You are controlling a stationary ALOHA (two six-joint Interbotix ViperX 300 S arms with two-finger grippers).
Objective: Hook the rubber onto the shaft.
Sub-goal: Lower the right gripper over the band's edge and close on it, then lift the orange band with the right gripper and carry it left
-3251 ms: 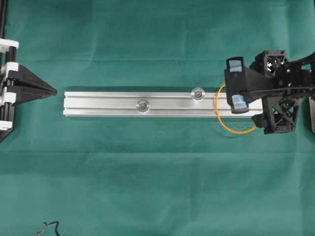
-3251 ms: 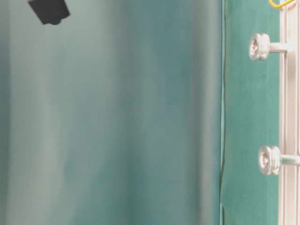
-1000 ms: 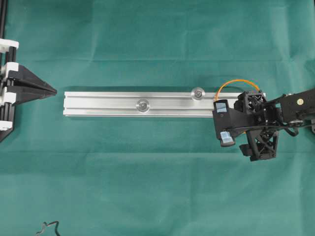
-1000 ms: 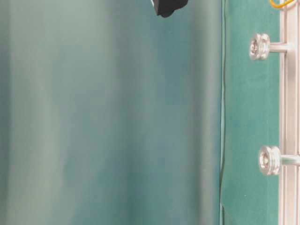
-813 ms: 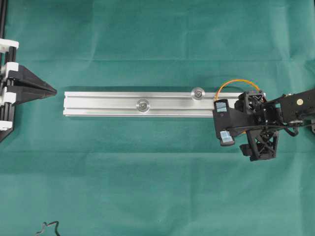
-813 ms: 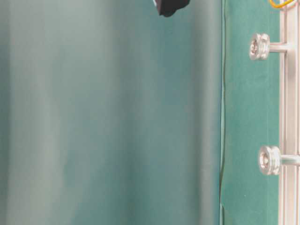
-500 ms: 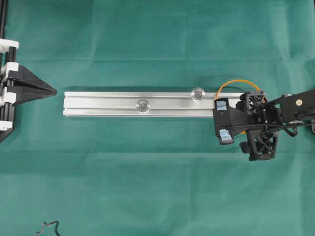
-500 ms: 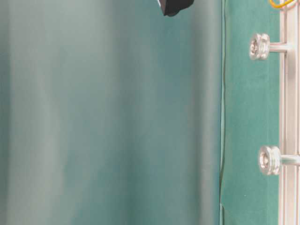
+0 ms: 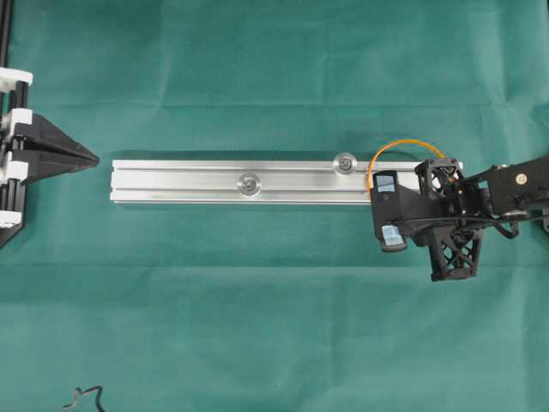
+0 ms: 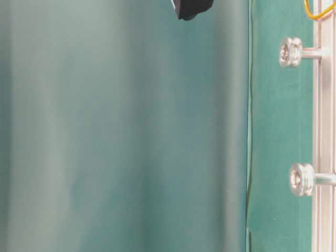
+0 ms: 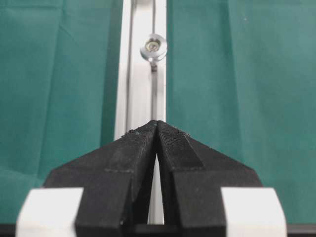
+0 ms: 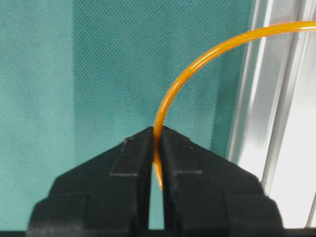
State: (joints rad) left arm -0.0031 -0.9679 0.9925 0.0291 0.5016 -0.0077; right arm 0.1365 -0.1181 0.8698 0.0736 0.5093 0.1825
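Note:
The rubber (image 9: 403, 144) is a thin orange loop arching over the right end of the silver rail (image 9: 189, 181). My right gripper (image 9: 377, 206) sits at the rail's near side, partly under its own camera. In the right wrist view it (image 12: 157, 131) is shut on the rubber (image 12: 197, 64), which curves up and right over the rail (image 12: 281, 108). Two silver shafts stand on the rail: one (image 9: 345, 162) just left of the rubber, one (image 9: 249, 182) mid-rail. My left gripper (image 9: 94, 160) is shut and empty beyond the rail's left end; the left wrist view shows it (image 11: 157, 123) facing a shaft (image 11: 153, 47).
Green cloth (image 9: 274, 326) covers the table. A small black tangled object (image 9: 83, 399) lies at the bottom left edge. The table-level view shows both shafts (image 10: 290, 52) (image 10: 300, 179) sticking out sideways, a bit of the rubber (image 10: 315, 13) and a black part of the right arm (image 10: 191, 8).
The right gripper's jaws have closed on the rubber. The loop's left side has shifted slightly left, nearer the right shaft. The left arm has not moved.

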